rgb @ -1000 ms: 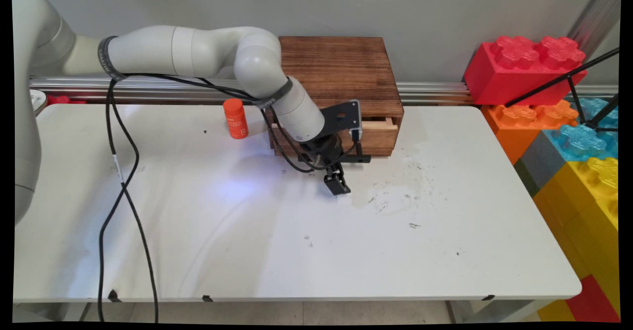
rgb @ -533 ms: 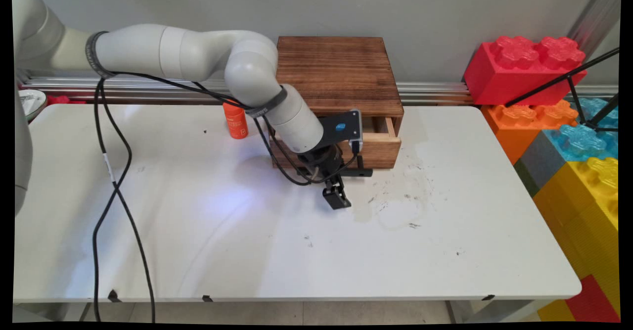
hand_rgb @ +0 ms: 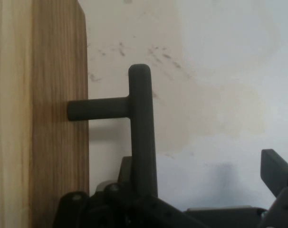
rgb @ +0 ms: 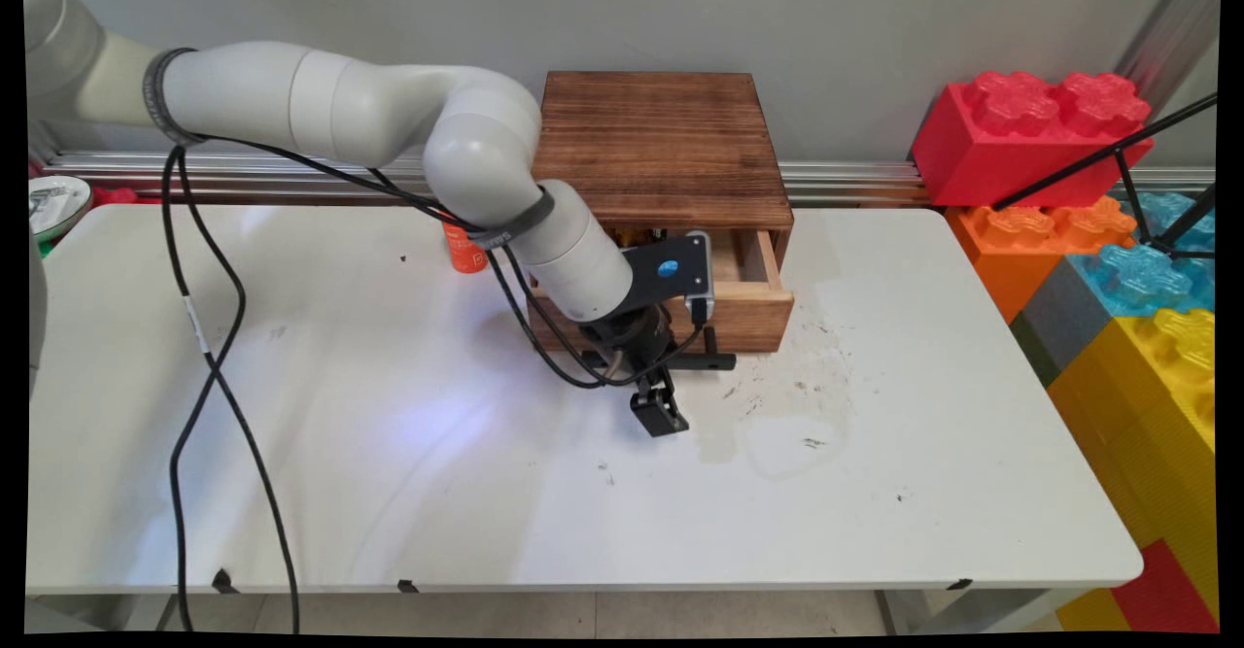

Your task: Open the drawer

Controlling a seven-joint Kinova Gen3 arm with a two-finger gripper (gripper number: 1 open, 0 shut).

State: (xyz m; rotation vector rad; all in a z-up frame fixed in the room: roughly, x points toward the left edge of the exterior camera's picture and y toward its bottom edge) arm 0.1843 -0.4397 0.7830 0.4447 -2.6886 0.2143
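Observation:
A dark wooden box [rgb: 661,143] stands at the table's back, its drawer [rgb: 753,310] pulled partly out toward the near side. The drawer's black T-shaped handle [rgb: 717,361] [hand_rgb: 142,133] sticks out from the drawer front [hand_rgb: 49,142]. My gripper [rgb: 665,391] [hand_rgb: 201,175] is open. In the hand view one finger [hand_rgb: 125,167] sits between the drawer front and the handle's bar, touching the bar. The other finger [hand_rgb: 276,172] stands well apart over the bare table. An orange bottle [rgb: 466,255] stands left of the box, mostly hidden by my arm.
The white table [rgb: 583,512] has scuffs and a stain [rgb: 787,425] in front of the drawer. Large toy bricks, red [rgb: 1030,133], orange, blue and yellow [rgb: 1157,405], are stacked off the right edge. Black cables [rgb: 194,357] hang from my arm over the left side.
The drawer has slid further out of the box toward the near side. My gripper moved the same way with the handle, and my arm now covers more of the orange bottle.

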